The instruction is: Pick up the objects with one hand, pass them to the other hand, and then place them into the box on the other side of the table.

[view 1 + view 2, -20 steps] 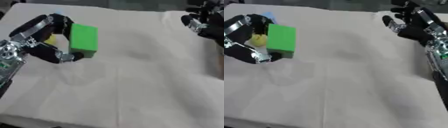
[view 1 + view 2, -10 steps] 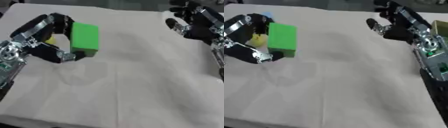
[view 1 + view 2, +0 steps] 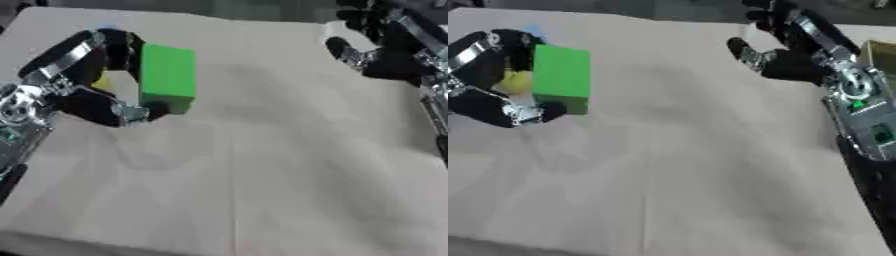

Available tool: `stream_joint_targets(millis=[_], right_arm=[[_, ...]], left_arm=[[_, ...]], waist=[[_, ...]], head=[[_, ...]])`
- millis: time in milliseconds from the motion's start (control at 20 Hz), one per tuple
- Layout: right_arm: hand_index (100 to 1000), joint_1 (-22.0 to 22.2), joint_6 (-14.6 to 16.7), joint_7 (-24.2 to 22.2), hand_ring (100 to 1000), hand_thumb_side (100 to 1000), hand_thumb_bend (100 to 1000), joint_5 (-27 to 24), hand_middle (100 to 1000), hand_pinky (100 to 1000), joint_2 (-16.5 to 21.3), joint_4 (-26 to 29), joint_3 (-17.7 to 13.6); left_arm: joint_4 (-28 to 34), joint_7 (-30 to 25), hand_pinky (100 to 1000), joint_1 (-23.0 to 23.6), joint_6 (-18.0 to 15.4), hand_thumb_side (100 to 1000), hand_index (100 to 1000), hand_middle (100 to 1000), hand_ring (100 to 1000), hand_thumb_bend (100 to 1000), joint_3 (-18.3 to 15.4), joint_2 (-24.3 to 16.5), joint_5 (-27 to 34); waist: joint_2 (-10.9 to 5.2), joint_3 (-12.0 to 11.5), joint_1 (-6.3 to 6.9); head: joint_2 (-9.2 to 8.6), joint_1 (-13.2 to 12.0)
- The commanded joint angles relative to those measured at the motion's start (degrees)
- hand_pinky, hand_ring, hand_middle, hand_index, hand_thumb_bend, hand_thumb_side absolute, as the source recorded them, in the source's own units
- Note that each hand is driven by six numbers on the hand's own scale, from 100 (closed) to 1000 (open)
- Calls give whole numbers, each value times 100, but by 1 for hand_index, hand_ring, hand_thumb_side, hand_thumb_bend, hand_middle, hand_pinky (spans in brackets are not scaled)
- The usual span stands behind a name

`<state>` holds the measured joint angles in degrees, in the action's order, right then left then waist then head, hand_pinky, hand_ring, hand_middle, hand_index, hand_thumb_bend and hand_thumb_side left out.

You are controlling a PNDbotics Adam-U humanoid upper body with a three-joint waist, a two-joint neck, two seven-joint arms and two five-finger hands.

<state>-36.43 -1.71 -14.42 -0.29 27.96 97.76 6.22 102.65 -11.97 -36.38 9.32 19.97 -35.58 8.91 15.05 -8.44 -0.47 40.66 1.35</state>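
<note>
Green block (image 3: 167, 77) sits upright in the robot's left hand (image 3: 74, 82), clear of the cloth-covered table (image 3: 262, 165): the fingers (image 3: 109, 42) curl over its top edge and the thumb (image 3: 131, 114) hooks under its lower end, so the block is pinched between them. It has kept that place and tilt over the last second, while the right hand (image 3: 785, 47) has come in from the far right toward the block, with its forearm (image 3: 855, 105) now well into the right eye view. That hand hangs above the table to the right of the block and a little farther back, fingers spread and lightly bent, holding nothing, and the two hands are well apart. I judge the pick-up done and the hand-over just opening; the right hand has to close most of the gap before it can take the block's free right side. The block is a plain bright green cube, about as tall as wide, flat-faced with crisp edges. Behind it, on the table beyond the left hand, shows a small yellow rounded thing (image 3: 514, 82). At the right edge, beyond the right forearm, a sliver of an olive box (image 3: 878, 55) is visible
</note>
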Motion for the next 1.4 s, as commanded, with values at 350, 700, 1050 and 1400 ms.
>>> stream_joint_targets(millis=[350,700,1050,1400], right_arm=[[899,-367,41,-102,940,274,337,51,928,1000,-107,252,211],[890,-454,-81,-38,881,247,355,-192,910,850,-130,385,356],[893,-603,-173,-659,788,246,390,-176,905,723,-194,410,570],[895,-790,-138,-1235,799,205,448,381,904,761,-363,295,753]], left_arm=[[-38,-22,564,-157,52,100,579,412,484,100,15,94,-125],[-210,-8,562,-227,22,100,578,412,484,100,65,159,-200],[-242,-39,562,-355,29,100,577,413,485,100,131,206,-287],[-236,-116,563,-523,64,100,578,416,486,100,241,261,-463]], waist=[[-207,4,-14],[-220,6,-28],[-235,5,-36],[-257,5,-47]], head=[[-37,26],[-27,17],[-10,26],[8,28]])
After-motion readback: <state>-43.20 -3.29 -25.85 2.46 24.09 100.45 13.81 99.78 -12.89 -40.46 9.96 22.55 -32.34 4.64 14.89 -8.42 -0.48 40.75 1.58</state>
